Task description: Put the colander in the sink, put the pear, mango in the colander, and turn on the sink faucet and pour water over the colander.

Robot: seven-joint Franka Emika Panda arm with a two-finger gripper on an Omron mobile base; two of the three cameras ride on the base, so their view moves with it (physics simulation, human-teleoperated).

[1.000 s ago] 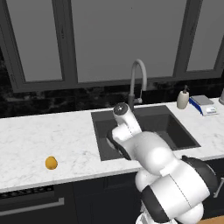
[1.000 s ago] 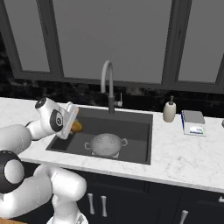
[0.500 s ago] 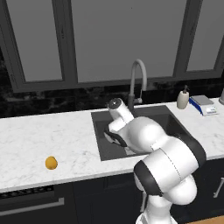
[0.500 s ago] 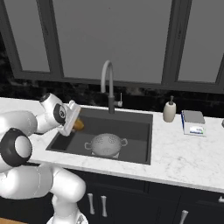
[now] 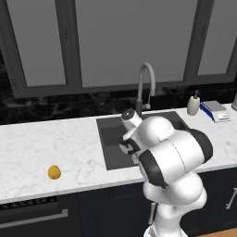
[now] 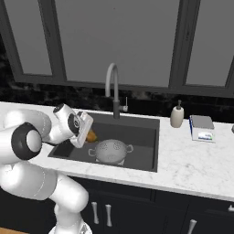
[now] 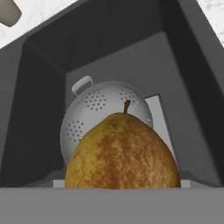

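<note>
The pale perforated colander (image 6: 109, 151) rests on the bottom of the dark sink (image 6: 146, 137), open side up. My gripper (image 6: 86, 131) hovers over the sink's left edge, shut on the pear (image 6: 92, 135). In the hand view the brown-yellow pear (image 7: 122, 153) hides the fingertips, with the colander (image 7: 94, 113) below and beyond it in the sink (image 7: 39, 96). The orange-yellow mango (image 5: 54, 172) lies on the white counter, far left of the sink (image 5: 109, 139). The gooseneck sink faucet (image 6: 113, 89) (image 5: 146, 85) stands behind the basin; no water runs from it.
A white soap bottle (image 6: 177, 116) (image 5: 193, 104) and a blue-and-white box (image 6: 202, 128) sit on the counter right of the sink. Dark windows and a black backsplash run behind. My white arm covers the sink's front in the left base view.
The arm has swung and carried the gripper with the pear a little to the right, in over the sink's left side. The colander and the mango have not moved.
</note>
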